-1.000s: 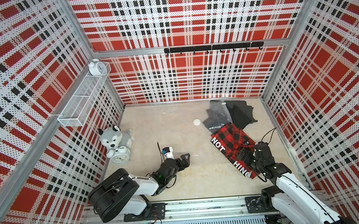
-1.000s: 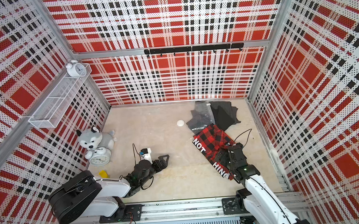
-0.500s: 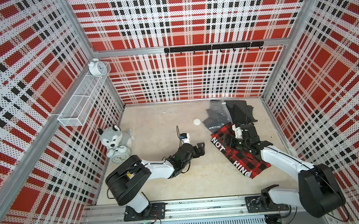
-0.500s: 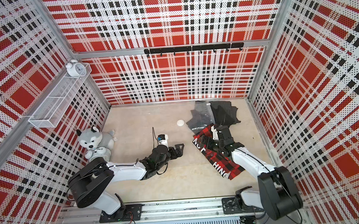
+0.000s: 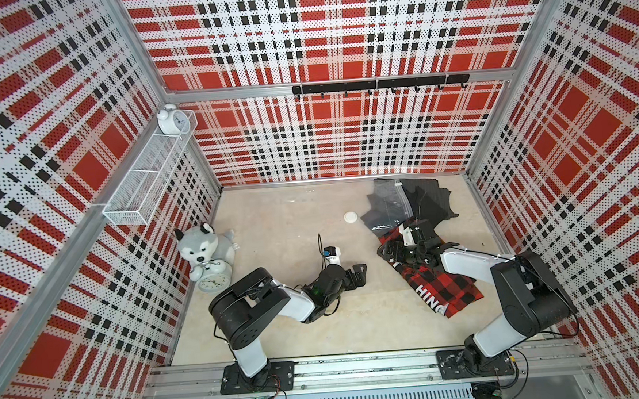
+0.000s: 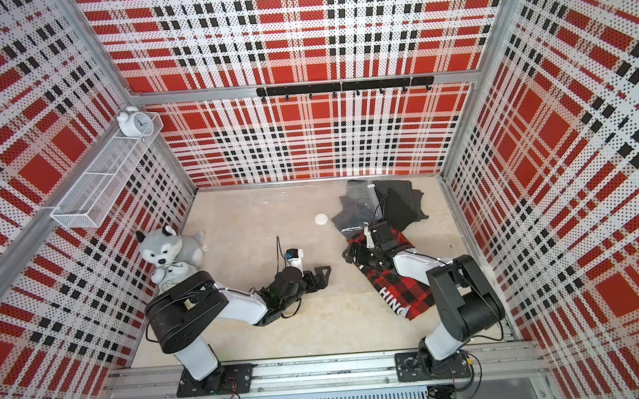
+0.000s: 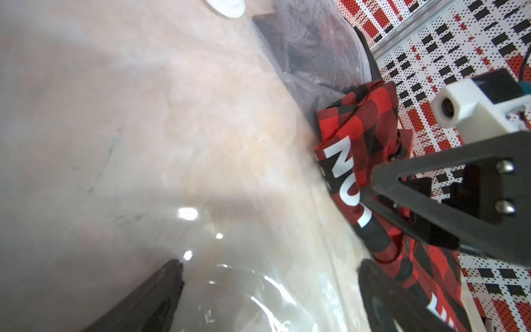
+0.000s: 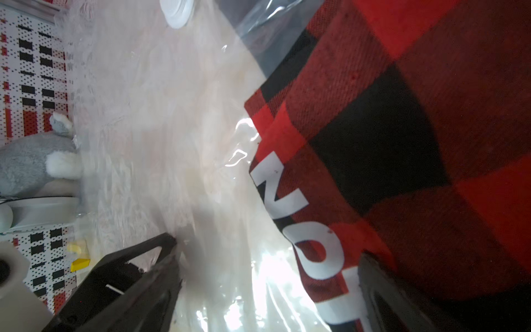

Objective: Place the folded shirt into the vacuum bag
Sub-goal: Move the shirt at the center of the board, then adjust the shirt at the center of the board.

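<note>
Right gripper (image 5: pixel 386 251), jaws spread, hovers over the far end of the folded shirt (image 5: pixel 443 289), which lies on the right of the surface (image 5: pixel 274 229) at the vacuum bag (image 8: pixel 138 120) edge. Left gripper (image 5: pixel 358 276) is spread and empty. Grasping and insertion look left to do.

White arms (image 5: pixel 297 304), black joints (image 5: pixel 241 308), apparently triangular fingers (image 7: pixel 382 182).

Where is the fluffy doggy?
In both top views the plush dog sits on the table against the left wall, with a clock at its paws, below the wire shelf.
</note>
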Robot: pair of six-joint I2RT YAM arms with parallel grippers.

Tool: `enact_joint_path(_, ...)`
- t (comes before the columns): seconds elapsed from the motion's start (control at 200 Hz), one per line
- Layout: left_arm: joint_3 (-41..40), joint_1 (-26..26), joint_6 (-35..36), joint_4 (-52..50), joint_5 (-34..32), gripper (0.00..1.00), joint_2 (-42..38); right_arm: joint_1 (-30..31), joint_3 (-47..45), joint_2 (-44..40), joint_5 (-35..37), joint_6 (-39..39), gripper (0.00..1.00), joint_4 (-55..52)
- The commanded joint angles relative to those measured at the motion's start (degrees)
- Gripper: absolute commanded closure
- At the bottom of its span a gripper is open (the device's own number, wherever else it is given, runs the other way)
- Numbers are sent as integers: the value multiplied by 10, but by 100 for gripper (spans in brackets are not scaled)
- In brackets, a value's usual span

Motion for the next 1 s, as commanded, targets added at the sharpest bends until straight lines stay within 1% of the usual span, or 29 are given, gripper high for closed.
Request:
enact_joint_path(0.0, -55, -2, -27, -58, -4, 2, 6, -47, -39, -7, 73, 12, 0, -26)
enact_joint_path(0.155, -88, 1, -32, -56, -8, 2, -9, -98, -69, -47, 98, 18, 0, -35)
enact_joint_path(0.276, -115, 8, -36, -55, -12, 2, -24, -133, -84, -66, 101, 19, 0, -40)
enact_joint_path(0.501, -166, 29, -41, -55, -15, 2, -52, -178, -89, -83, 101, 16, 0, -51)
enact_joint_path(0.631, -197, 43, -47, -56, -15, 2, -78, -193, -77, -90, 98, 10, 0, -63)
enact_joint_path(0.701, -216, 52, -51, -55, -15, 2, -98, -195, -61, -94, 87, 4, 0, -74)
enact_joint_path(0.822, -237, 64, -52, -70, -11, 2, -147, -195, -29, -112, 37, 5, 0, -65)
enact_joint_path(0.907, -225, 63, -45, -110, -17, 2, -192, -195, 7, -111, 7, 7, 0, -51)
enact_joint_path(0.997, -197, 60, -30, -157, -22, 2, -235, -194, 56, -77, -25, 12, 0, -27)
